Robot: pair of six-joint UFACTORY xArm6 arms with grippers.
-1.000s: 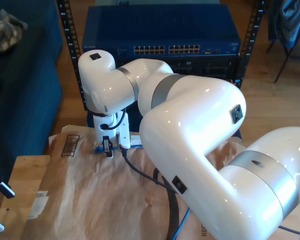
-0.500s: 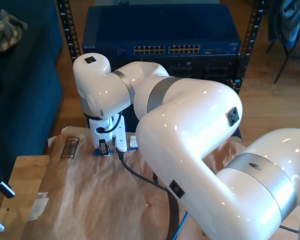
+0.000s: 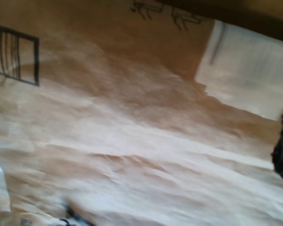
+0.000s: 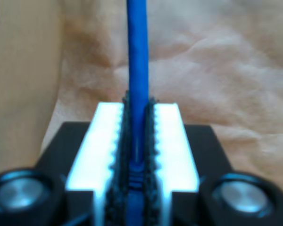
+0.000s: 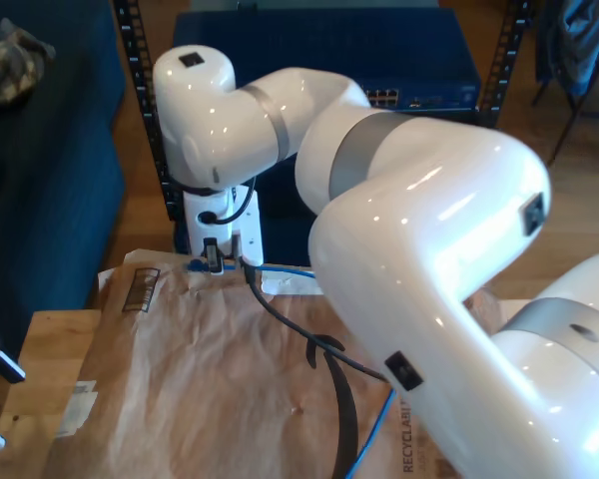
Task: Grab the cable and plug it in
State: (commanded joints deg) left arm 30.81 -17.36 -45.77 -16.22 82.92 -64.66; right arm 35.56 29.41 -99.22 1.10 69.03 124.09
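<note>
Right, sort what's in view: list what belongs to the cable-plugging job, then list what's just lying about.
Part of the job:
- the blue network cable, clamped between the toothed pads of my second gripper
- the blue network switch in the rack, its ports facing the table

Just lying about:
- the brown paper covering the table
- the thick black robot cable
- the white label on the paper

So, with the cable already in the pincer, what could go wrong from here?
My second pincer is shut on the blue cable, but the plug end is hard to make out, so it may meet the switch badly aligned. The slack runs under my arm over the brown paper and could snag or drag it.
</note>
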